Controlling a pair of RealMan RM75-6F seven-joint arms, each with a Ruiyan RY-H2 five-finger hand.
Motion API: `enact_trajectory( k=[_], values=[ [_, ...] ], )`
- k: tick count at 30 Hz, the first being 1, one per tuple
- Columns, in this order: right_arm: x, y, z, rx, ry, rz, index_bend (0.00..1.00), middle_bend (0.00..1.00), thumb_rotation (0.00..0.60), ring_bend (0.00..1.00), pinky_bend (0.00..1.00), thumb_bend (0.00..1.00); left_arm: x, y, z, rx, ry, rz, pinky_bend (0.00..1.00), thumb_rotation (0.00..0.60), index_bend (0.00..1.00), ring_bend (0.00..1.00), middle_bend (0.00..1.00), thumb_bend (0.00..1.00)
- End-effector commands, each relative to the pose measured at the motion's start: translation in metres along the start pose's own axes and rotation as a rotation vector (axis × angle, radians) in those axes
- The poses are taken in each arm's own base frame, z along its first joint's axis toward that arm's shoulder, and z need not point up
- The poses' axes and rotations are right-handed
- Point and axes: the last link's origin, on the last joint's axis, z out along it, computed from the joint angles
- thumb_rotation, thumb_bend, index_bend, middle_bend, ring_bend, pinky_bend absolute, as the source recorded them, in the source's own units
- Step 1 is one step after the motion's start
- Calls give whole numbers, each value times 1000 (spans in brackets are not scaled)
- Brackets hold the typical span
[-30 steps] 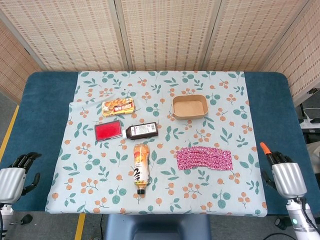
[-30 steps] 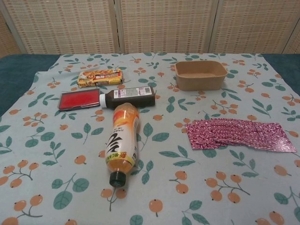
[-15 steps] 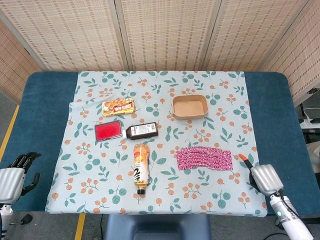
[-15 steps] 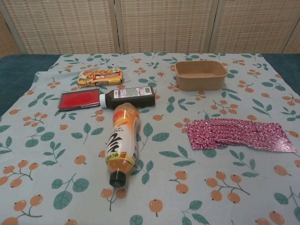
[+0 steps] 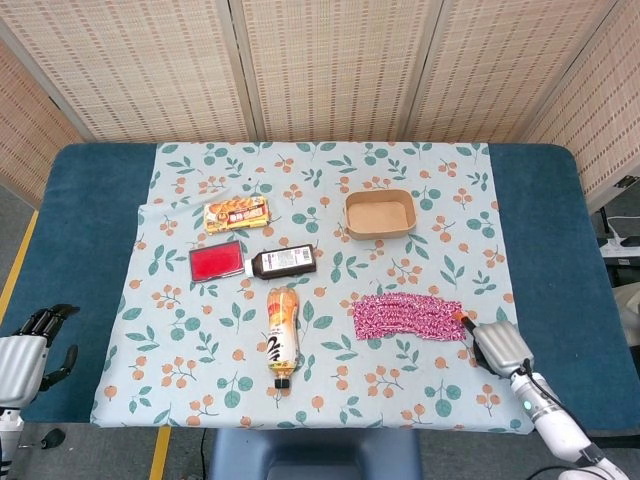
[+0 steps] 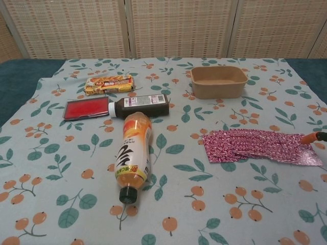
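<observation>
Your pink foil packet (image 5: 409, 317) lies flat on the flowered cloth (image 5: 430, 230), toward the right front of the counter (image 5: 545, 230). It is a long, shiny strip with a magenta-and-white pattern, its near edge slightly fanned as if several sheets overlap; from the chest view (image 6: 260, 146) it looks thin and crinkly, so it may slip or bend when you take it.

Nothing is lifted yet. Your right hand (image 5: 497, 345) sits at the packet's right end, its orange fingertip (image 5: 459, 316) just touching or just short of the foil; I cannot tell which. How its fingers lie, spread or curled, the pictures do not show. So judge yourself at the approach: the grasp and whatever follows are all left to do.

Your left hand (image 5: 28, 350) hangs off the counter's left front corner, fingers loosely curled and apart, holding nothing, well away from everything.

Further out, an orange drink bottle (image 5: 282, 336) lies on its side left of the packet, cap toward you. Behind it lie a dark bottle (image 5: 283, 262), a red flat case (image 5: 216, 261) and a yellow snack box (image 5: 236, 213). A brown paper tray (image 5: 380, 214) stands behind the packet, apart from it.
</observation>
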Motion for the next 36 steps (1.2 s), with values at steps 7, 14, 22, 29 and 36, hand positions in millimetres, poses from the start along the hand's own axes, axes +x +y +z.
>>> enact_trajectory(
  k=[7, 14, 22, 29, 36],
  values=[
    [0, -1, 11, -6, -22, 14, 147, 783, 600, 705, 833, 979, 0, 0, 0, 0, 0, -2, 512, 600, 219, 218, 211, 460],
    [-1, 1, 17, -21, -57, 17, 181, 783, 600, 705, 832, 979, 0, 0, 0, -2, -1, 0, 512, 600, 219, 218, 212, 461],
    [0, 9, 17, -60, -53, -1, 203, 783, 600, 705, 832, 979, 1, 0, 0, -2, 3, -4, 512, 600, 219, 218, 211, 461],
    [2, 23, 13, -121, -51, 6, 231, 783, 600, 705, 833, 978, 0, 0, 0, -1, 0, -2, 512, 600, 219, 218, 212, 461],
    [3, 38, 6, -178, -50, 1, 264, 783, 600, 705, 832, 979, -1, 1, 0, -4, -3, 4, 512, 600, 219, 218, 212, 461]
  ],
)
